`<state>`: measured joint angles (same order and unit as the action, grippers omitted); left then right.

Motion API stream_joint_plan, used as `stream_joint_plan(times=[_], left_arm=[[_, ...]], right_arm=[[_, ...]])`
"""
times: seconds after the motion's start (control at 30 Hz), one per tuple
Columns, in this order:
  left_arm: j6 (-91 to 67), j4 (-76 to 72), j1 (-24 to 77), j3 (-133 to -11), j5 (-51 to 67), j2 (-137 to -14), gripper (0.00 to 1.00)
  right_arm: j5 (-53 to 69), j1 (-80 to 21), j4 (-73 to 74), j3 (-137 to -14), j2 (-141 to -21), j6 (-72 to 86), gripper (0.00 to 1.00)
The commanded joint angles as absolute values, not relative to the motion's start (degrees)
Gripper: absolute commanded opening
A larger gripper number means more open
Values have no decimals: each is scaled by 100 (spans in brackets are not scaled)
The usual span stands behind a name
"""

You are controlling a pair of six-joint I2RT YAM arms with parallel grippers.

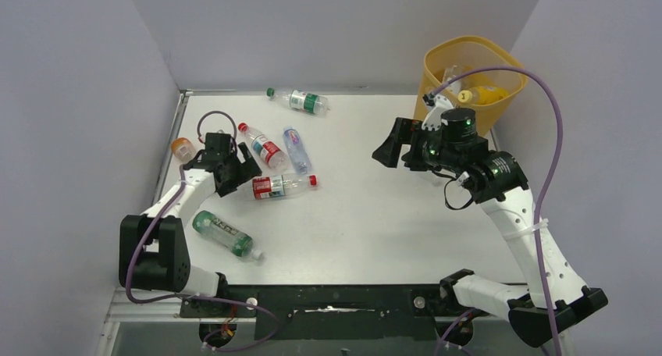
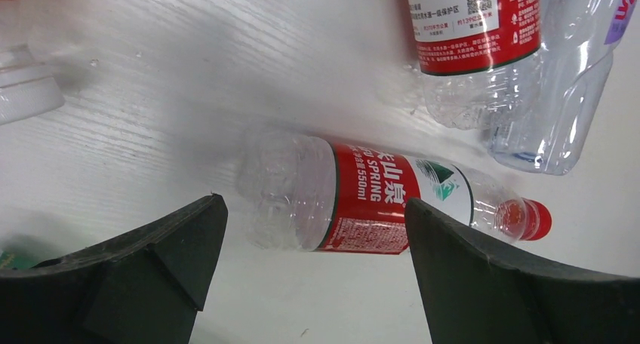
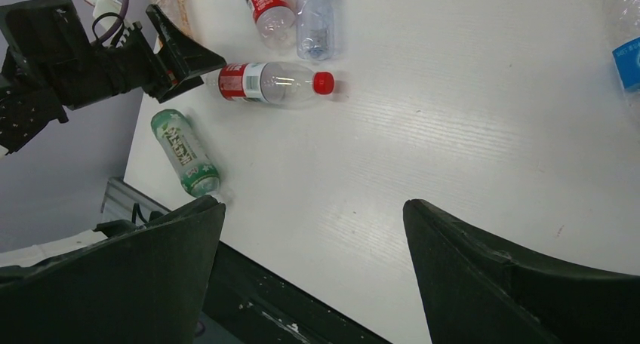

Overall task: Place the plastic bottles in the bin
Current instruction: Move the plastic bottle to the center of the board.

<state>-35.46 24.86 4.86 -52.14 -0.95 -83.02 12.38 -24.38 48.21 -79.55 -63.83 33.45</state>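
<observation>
Progress partial: I count seven bottles (image 1: 282,186) on the counter (image 1: 375,231), some in the bin (image 1: 434,65); left claw (image 2: 315,208) and right claw (image 3: 313,208) released.

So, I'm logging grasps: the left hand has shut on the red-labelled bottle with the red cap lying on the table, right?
Not shut. The left hand is open, its fingers spread wide, and the red-labelled bottle with the red cap lies on the table ahead of them. The left wrist view shows it.
</observation>
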Motion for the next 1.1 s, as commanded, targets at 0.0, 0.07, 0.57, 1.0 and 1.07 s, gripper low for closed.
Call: stream_joint_plan(times=[0.0, 0.07, 0.57, 1.0, 1.07], left_arm=[[-3701, 2055, 626, -5126, -39, -7902, 89], [-3730, 2011, 670, -5048, -62, -7853, 89], [-3820, 1800, 1102, -4951, -368, -8005, 89], [-4197, 1783, 2073, -4961, -594, -8001, 89], [-4298, 1771, 2299, -4989, -622, -8038, 89]], right_arm=[[1123, -2535, 4417, -7902, -6228, 3391, 93], [1099, -2559, 4422, -7901, -6215, 3393, 93], [967, -2657, 4559, -7840, -6102, 3406, 93], [898, -2761, 4494, -7682, -6030, 3463, 94], [892, -2767, 4471, -7644, -6022, 3476, 94]])
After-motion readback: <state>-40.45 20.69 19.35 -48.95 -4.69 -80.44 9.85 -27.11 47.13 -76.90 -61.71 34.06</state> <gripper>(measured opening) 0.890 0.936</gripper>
